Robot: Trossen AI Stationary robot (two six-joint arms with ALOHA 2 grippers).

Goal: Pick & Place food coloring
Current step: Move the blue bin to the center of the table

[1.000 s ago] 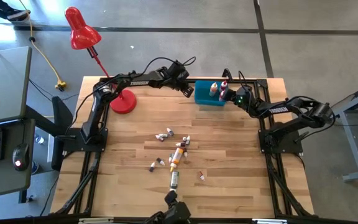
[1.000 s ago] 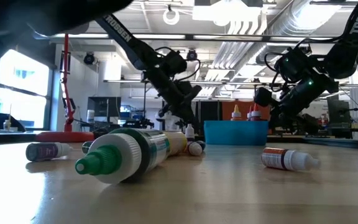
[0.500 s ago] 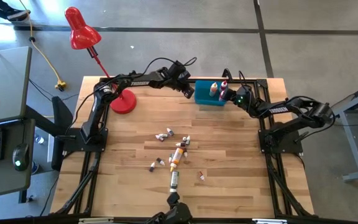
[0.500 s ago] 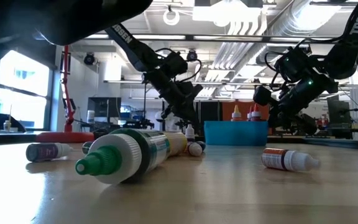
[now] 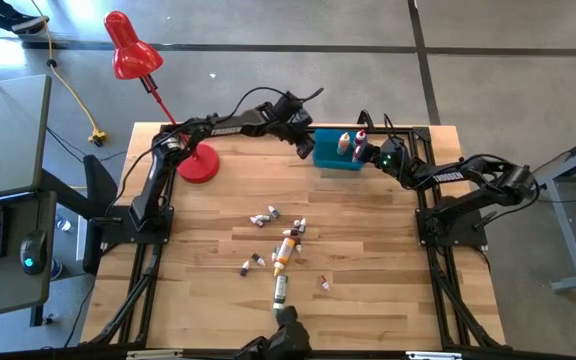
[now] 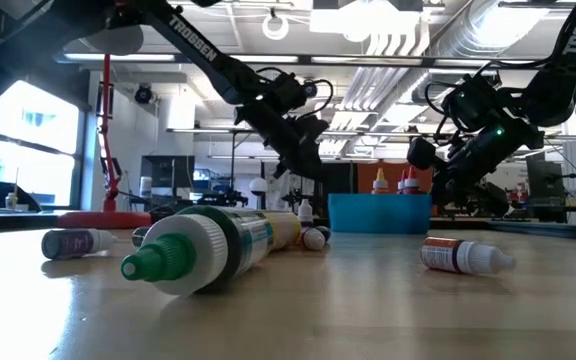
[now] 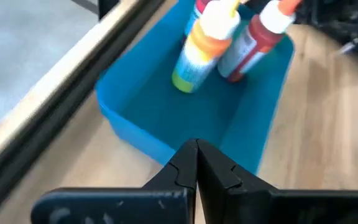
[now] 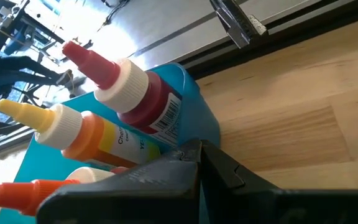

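1. Pale wooden surface carries a blue bin at its far edge, with yellow-orange and red food coloring bottles upright inside, pale-capped.
2. More small bottles lie scattered mid-surface.
3. Left hand, fingers pressed together and empty, hovers at the bin's left.
4. Right hand, likewise closed and empty, sits at its right.

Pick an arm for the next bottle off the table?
Left, marginally. Both grippers, left and right, sit shut and empty at the bin; the loose bottles lie mid-table, slightly nearer the left arm's side.
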